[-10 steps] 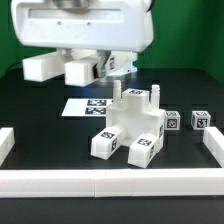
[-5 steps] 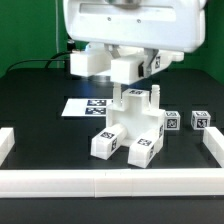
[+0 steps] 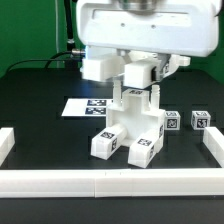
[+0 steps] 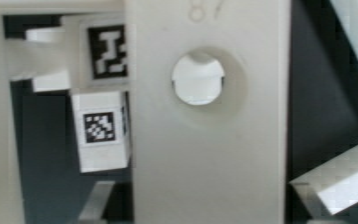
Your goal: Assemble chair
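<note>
The partly built chair [image 3: 130,125] stands mid-table: white blocks with black-and-white tags. My gripper [image 3: 136,82] hangs directly over its upright posts, under the big white hand. In the wrist view a white chair bar [image 4: 208,140] with a round hole [image 4: 197,78] fills the space between the fingers [image 4: 101,200], and my gripper [image 4: 202,205] is shut on it. Behind the bar I see tagged chair parts [image 4: 99,128]. Where the bar's lower end meets the chair is hidden.
Two small tagged white cubes [image 3: 172,121] [image 3: 201,119] lie to the exterior view's right of the chair. The marker board [image 3: 85,105] lies behind it to the left. A low white border rail [image 3: 100,182] runs along the front and sides.
The arm has carried the held bar from the exterior view's left to right and now sits above the chair. The chair and cubes have not moved.
</note>
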{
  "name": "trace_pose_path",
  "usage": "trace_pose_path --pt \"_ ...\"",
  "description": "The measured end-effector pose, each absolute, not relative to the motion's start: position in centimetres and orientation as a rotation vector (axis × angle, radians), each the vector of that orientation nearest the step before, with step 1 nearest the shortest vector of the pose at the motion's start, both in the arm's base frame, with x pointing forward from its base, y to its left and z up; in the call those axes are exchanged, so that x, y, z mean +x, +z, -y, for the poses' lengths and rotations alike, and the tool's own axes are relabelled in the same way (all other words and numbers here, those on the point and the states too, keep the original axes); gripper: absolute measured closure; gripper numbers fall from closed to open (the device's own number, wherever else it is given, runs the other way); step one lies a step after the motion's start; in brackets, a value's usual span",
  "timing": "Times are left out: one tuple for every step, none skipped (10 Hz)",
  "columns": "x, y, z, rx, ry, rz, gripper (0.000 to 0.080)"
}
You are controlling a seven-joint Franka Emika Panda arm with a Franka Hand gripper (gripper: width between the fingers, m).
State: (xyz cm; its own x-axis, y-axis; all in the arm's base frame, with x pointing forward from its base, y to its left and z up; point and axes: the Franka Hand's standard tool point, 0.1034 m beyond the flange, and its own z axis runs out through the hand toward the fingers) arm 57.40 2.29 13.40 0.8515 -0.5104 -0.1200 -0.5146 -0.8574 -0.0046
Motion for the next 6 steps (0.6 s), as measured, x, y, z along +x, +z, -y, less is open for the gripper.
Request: trace_pose_path --pt "57.53 13.26 -2.62 -2.991 0.160 -0.819 0.0515" --pt "57.51 13.18 -2.56 -2.992 0.161 -0.816 0.0515" --pt "57.49 13.13 -2.53 -2.992 0.163 -0.817 0.0515" --pt "57.47 13.06 -2.52 -2.993 0.164 -0.817 0.0515" --pt "57.45 13.04 -2.49 -2.994 0.165 -0.812 0.0515" --pt "57.24 13.04 -2.33 -2.997 0.167 -0.801 0.0515"
